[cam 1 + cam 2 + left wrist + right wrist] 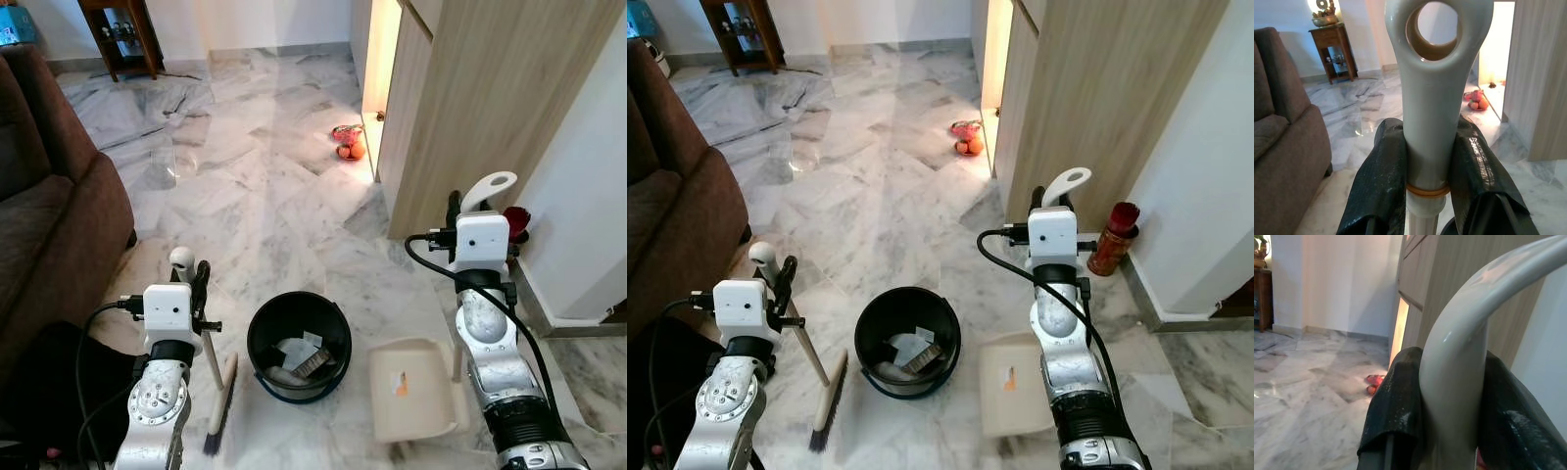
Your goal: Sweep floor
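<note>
Your left end effector [1427, 171] is clamped on the broom handle [1429, 98], one black finger [1382, 181] on each side just below the hanging-hole at its top. The broom leans a little, and its dark bristle head [221, 406] rests on the marble floor [255, 206] just beside the black bucket [298, 345], on your left of it.

Your right end effector [1449, 406] grips the curved pale handle of the dustpan [413, 387], with the fingers [1396, 401] pressed against both sides of the stem. The pan itself sits flat on the floor, just to the right of the bucket, with a small orange mark on its surface.

The bucket stands between the two tools (some paper scraps lie in its bottom). A brown sofa [49, 196] is on your left, a wooden cabinet [470, 98] is ahead on the right, and a red bottle [1114, 238] stands at the wall past it.
</note>
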You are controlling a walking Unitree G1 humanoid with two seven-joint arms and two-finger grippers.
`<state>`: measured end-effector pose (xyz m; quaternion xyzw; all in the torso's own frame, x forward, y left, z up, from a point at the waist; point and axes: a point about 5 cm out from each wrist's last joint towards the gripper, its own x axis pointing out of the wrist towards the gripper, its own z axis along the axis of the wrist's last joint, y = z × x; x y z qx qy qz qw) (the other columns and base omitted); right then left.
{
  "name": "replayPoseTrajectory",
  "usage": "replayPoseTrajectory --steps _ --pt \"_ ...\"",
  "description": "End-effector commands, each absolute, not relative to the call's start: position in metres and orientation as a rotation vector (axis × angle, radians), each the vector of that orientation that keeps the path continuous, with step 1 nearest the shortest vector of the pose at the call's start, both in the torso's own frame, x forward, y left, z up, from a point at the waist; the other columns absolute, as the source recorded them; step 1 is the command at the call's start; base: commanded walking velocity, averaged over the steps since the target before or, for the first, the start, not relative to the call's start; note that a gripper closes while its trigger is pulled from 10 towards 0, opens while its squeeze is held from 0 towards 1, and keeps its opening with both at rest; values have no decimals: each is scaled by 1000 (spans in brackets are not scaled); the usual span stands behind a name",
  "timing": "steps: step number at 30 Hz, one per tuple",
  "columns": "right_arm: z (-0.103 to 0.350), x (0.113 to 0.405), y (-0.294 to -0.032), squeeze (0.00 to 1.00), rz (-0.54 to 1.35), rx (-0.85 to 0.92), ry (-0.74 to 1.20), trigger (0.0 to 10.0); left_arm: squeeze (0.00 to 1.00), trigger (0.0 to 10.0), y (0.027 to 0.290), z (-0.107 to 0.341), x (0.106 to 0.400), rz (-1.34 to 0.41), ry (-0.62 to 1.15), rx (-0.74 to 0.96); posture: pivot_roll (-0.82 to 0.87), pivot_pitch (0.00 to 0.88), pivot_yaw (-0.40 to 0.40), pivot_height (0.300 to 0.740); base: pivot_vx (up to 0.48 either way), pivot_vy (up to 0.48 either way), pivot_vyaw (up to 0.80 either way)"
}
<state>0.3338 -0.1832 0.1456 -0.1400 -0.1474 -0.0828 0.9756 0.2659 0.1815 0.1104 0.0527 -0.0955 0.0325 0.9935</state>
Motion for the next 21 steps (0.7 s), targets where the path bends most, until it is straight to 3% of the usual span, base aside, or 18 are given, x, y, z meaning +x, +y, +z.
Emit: replayPoseTrajectory --steps 1,10,21 --pt "151 336 -183 0 -169 -241 -333 10000 0 10000 184 122 263 72 -252 107 97 83 55 740 0 0 0" --pt "147 336 -195 0 -185 -153 -322 10000 0 10000 189 121 262 87 -252 98 97 68 55 740 0 0 0" --pt "147 330 -209 0 -184 -177 -330 10000 0 10000 193 123 264 111 -259 103 63 100 57 740 0 0 0"
